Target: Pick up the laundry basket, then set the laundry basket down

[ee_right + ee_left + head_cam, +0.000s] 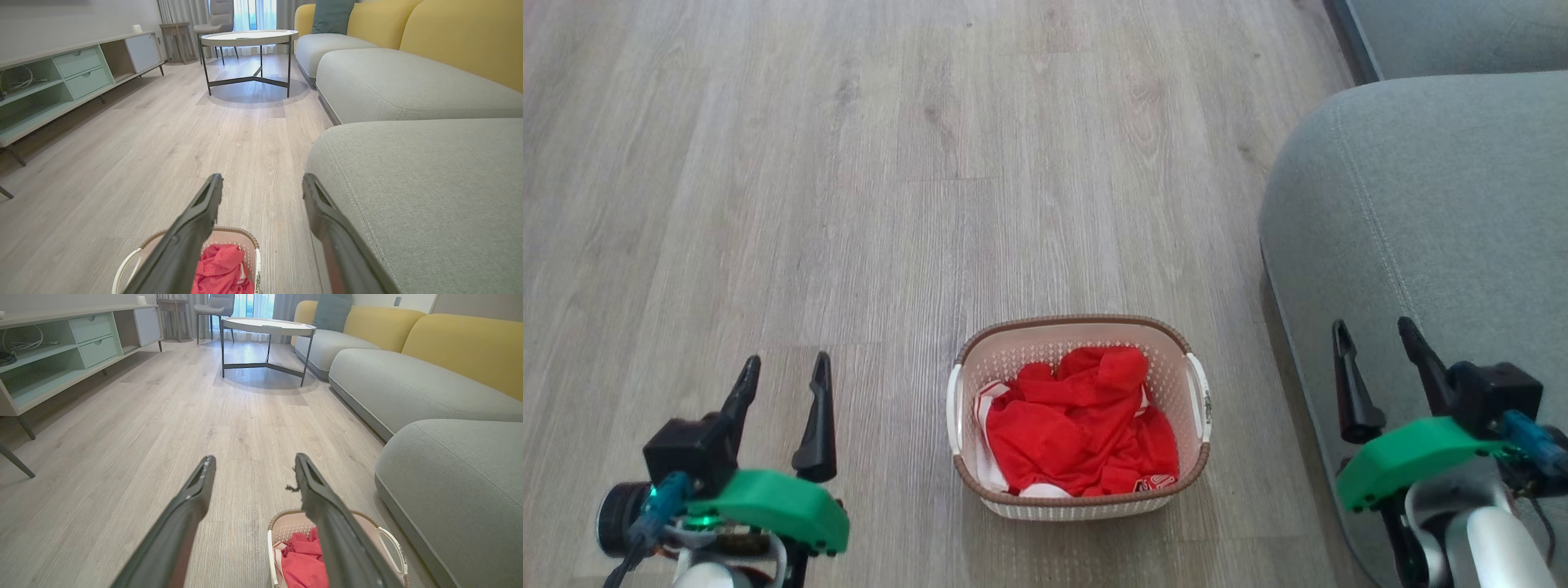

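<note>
Laundry basket [1086,506] between left tool [787,359] and right tool [1373,325], untouched

Head camera looks steeply down between left hand [788,359] and right hand [1371,323]; wrist cameras face forward, sharing the laundry basket [1078,508].

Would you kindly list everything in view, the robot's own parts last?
laundry basket: one, cream with brown rim, on the floor
clothes: one bundle, red, in the laundry basket
floor: one, pale grey wood, throughout
sofa: one, grey with yellow backs, robot's right
cushion: one, teal, on the far sofa seat
table: one, round, white top, further ahead
cabinet: one, pale green, along the left wall
chair: one, grey, beyond the table
left gripper: one, dark, open, left of the laundry basket
right gripper: one, dark, open, by the sofa
</note>
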Tool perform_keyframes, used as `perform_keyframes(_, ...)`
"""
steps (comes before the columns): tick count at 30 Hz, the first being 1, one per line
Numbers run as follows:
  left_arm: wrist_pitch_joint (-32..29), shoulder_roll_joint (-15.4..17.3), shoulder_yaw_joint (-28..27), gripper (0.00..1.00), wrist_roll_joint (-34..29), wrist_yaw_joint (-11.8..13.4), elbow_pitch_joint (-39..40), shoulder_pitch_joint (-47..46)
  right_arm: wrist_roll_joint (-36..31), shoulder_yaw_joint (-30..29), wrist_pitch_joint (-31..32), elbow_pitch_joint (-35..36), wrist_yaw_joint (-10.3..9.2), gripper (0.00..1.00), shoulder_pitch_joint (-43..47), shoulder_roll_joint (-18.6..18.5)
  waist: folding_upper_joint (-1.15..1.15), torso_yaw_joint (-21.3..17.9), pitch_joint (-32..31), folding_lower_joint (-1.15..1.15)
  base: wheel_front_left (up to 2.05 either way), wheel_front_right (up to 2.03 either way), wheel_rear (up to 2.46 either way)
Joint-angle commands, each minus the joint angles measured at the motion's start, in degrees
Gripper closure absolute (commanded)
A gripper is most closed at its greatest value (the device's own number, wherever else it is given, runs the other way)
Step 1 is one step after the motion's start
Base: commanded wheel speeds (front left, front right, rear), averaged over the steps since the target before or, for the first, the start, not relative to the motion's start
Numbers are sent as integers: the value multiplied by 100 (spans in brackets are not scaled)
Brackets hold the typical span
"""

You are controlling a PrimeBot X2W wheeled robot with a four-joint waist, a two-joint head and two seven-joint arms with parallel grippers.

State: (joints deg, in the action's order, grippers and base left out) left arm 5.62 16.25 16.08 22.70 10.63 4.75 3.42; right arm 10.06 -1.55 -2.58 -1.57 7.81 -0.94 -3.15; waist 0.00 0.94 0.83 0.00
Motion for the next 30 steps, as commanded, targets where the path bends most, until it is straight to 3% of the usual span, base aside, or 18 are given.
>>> perform_keyframes(1,34,139,-234,0,30,21,203,-226,-28,130,6,238,-32,0,-125,13,0,0,3,0,0,0,0)
perform_keyframes(5,62,130,-210,0,68,-14,186,-243,-16,137,10,249,-32,0,-130,14,0,3,18,0,0,0,0)
perform_keyframes(6,6,-12,7,100,59,-5,-21,1,2,2,3,-9,0,100,23,31,0,3,18,0,0,0,0)
perform_keyframes(30,-160,-219,-315,100,1330,-318,-417,-153,1490,-35,125,-300,-6,100,-64,-3,0,-14,3,0,0,0,0)
